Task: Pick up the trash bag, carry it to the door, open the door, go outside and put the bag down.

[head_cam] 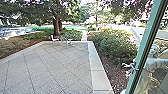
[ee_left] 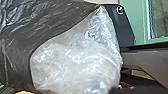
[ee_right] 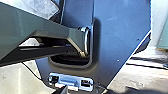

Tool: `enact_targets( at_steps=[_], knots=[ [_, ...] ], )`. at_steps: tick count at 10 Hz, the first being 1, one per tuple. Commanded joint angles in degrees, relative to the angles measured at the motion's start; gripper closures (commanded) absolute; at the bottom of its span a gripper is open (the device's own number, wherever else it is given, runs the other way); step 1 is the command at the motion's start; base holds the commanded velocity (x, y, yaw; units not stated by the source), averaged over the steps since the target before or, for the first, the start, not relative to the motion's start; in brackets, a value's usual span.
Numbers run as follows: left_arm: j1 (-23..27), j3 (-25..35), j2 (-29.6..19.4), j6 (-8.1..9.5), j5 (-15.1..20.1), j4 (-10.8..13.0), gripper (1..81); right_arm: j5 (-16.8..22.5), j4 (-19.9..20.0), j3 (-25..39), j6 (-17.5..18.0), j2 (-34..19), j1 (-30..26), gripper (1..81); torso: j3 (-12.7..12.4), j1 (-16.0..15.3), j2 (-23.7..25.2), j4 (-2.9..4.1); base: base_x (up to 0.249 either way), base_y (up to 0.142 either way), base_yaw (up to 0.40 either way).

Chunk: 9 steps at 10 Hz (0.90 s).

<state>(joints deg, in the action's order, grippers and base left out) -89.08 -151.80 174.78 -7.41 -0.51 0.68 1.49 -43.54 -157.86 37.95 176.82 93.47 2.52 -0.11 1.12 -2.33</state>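
For your left gripper and your right gripper I cannot tell, from these views, whether either is clenched, released or grasping the bag. The trash bag is close in front of the left wrist camera: crumpled clear plastic, with dark shiny plastic touching it along a curved edge. From there going outward, you have at your right side the glass door with its green frame, tilted across the head view, and in the glass a whitish shape, rather blurred. Ahead of you lies the paved yard, with joints running slantwise and a pale stone border. Past this border, on the right, are brown ground cover and a dense bush. What could stand in the way is light outdoor furniture at the far edge of the paving, near the big tree.
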Motion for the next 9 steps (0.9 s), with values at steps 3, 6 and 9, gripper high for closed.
enact_targets(
  at_steps=[3, 6, 9],
  knots=[
    [2.28, 0.45, 0.23, -0.15, 3.24, 0.28, 81.1, 2.91, -0.4, 0.28, -0.07, 0.57, -1.92, 1.0, 0.0, 0.0, 0.0, 0.0, 0.111, 0.0, 0.0],
    [2.28, 0.45, 0.23, -0.15, 3.24, 0.11, 81.1, 2.91, -0.4, 0.28, -0.07, 0.57, -2.01, 1.0, 0.0, 0.04, 0.0, 0.0, 0.111, 0.0, 0.0],
    [2.28, 0.45, 0.23, -0.23, 3.24, 0.02, 81.1, 2.91, -0.4, 0.28, -0.07, 0.58, -2.01, 1.0, 0.0, 0.09, 0.0, 0.0, 0.111, 0.0, 0.0]
  ],
)
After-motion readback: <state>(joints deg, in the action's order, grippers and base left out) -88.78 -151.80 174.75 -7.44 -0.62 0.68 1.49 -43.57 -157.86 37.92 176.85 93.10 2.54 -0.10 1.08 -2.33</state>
